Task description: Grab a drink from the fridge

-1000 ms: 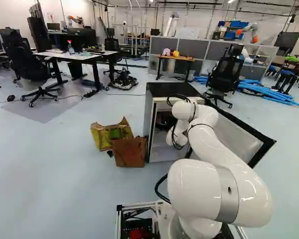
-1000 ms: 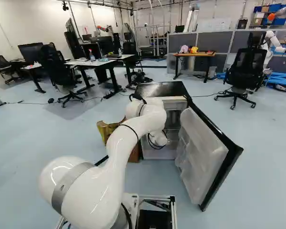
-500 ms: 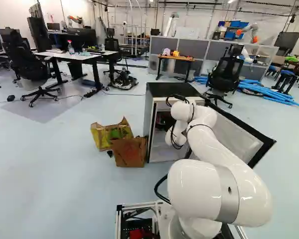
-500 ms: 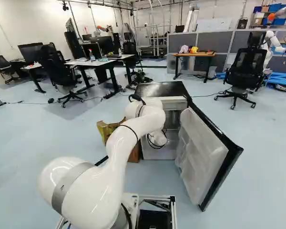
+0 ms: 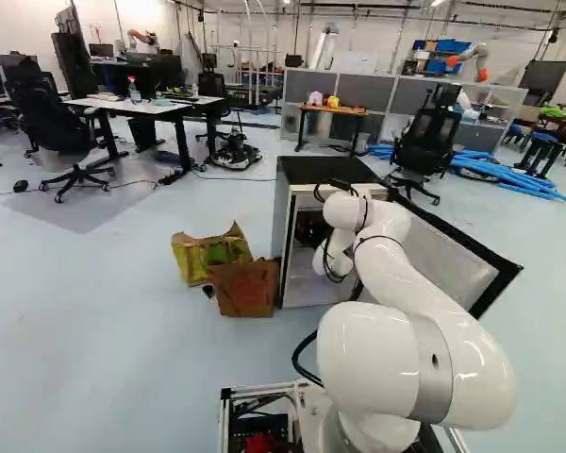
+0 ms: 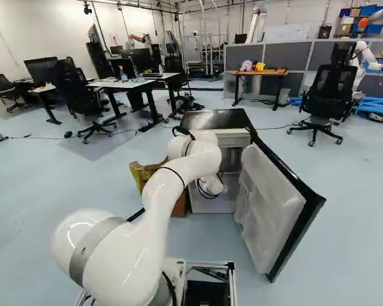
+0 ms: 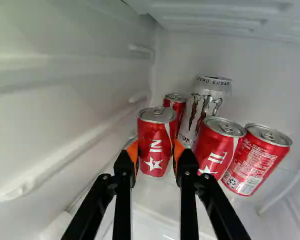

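Note:
In the left base view the white wrist end of my arm (image 5: 335,255) reaches to the open front of the fridge (image 5: 325,170); the fingers cannot be made out there. The wrist view has my gripper (image 7: 155,156) shut on a red can (image 7: 152,145), an orange pad against each side. This can stands upright near the fridge's inner side wall. Close beside it is a second red can (image 7: 216,149), then a third (image 7: 256,159). Behind them are a tall silver can (image 7: 202,107) and another red can (image 7: 175,104), partly hidden by the held one.
The fridge door (image 6: 274,210) stands wide open beside the arm. Against the fridge's other side are a brown bag (image 5: 245,288) and a yellow one (image 5: 191,257). A black chair (image 6: 332,95) is beyond the door. Another robot (image 5: 472,64) stands far back.
Between the earlier base views and now, the arm's upper and wrist parts have shifted very slightly to the left. The base, fridge and door have stayed put.

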